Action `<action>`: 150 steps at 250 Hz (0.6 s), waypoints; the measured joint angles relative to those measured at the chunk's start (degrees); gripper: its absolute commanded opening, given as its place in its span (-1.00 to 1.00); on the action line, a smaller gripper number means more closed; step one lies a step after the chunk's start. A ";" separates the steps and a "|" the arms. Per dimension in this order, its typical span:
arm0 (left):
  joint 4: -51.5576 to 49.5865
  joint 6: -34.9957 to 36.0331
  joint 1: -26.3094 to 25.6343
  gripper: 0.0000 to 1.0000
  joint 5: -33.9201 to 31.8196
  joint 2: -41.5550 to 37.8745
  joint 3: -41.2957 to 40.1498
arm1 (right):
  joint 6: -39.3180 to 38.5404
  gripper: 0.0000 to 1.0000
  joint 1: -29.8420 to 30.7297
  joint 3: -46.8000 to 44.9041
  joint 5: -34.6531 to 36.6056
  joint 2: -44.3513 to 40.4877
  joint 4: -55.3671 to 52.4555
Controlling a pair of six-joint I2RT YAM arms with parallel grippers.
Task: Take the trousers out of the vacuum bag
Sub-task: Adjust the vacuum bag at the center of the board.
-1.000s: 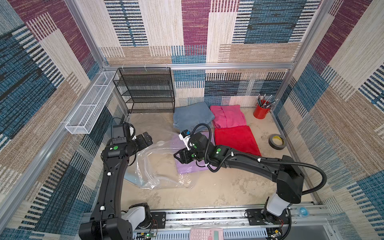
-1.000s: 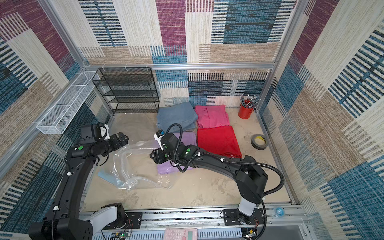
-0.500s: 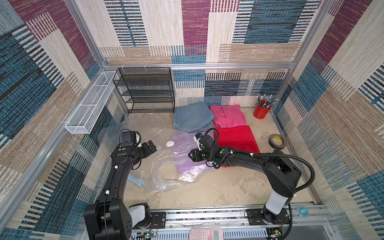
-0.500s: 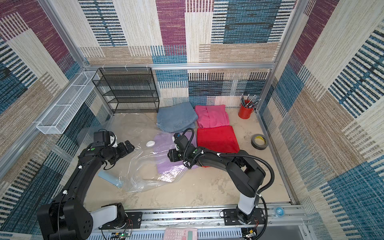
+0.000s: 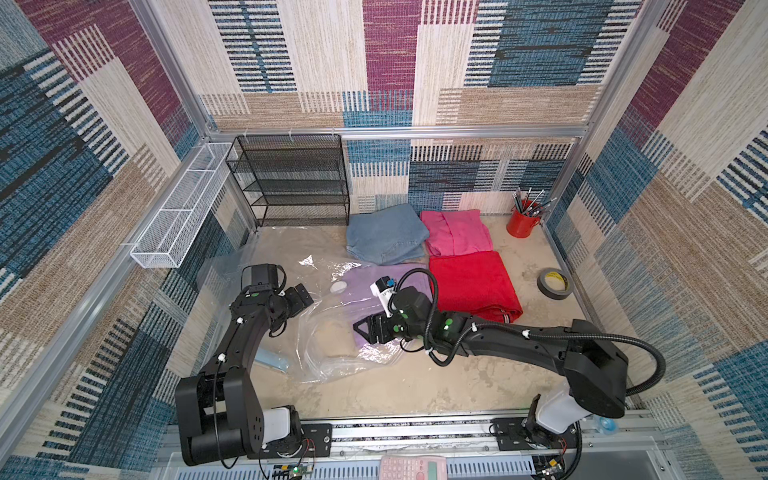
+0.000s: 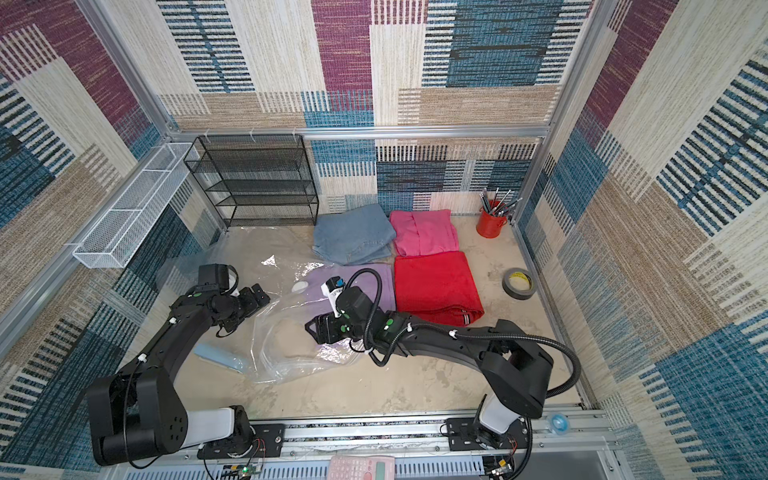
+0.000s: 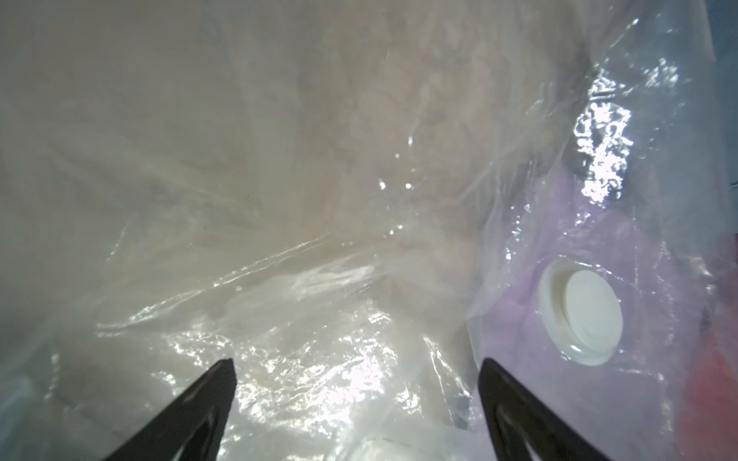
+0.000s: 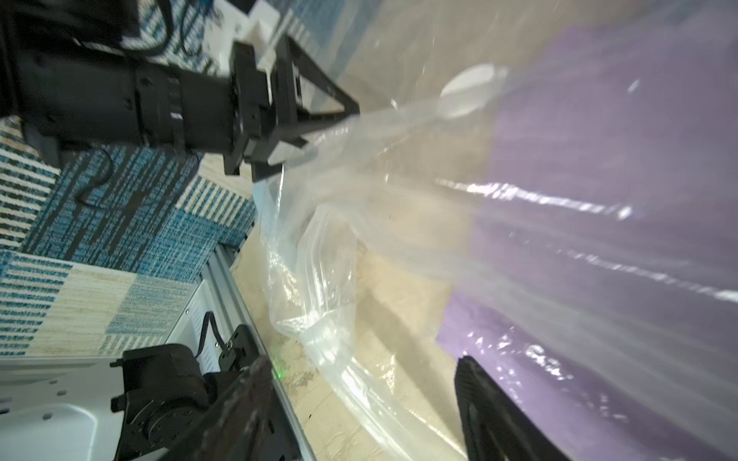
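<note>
Lilac trousers [image 6: 386,291] partly inside bag [image 5: 324,353], touching red pair [image 5: 473,286]. Left gripper [image 7: 356,361] spread over film near valve [image 7: 587,315]. Right gripper [image 8: 363,359] spread, empty, at lilac edge. Cloth likely soft, light, limp; film slippery. Pinch bare lilac edge, pin bag.

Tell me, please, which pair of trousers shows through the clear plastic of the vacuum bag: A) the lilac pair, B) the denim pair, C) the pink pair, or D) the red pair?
A: the lilac trousers lie under the crinkled plastic of the vacuum bag, right by its white valve cap, while the denim trousers, pink trousers and red trousers lie outside it.
</note>
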 measured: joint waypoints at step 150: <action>8.07 -2.80 0.00 0.93 -0.28 -0.33 -4.02 | 23.78 0.46 3.98 1.42 11.41 10.99 14.67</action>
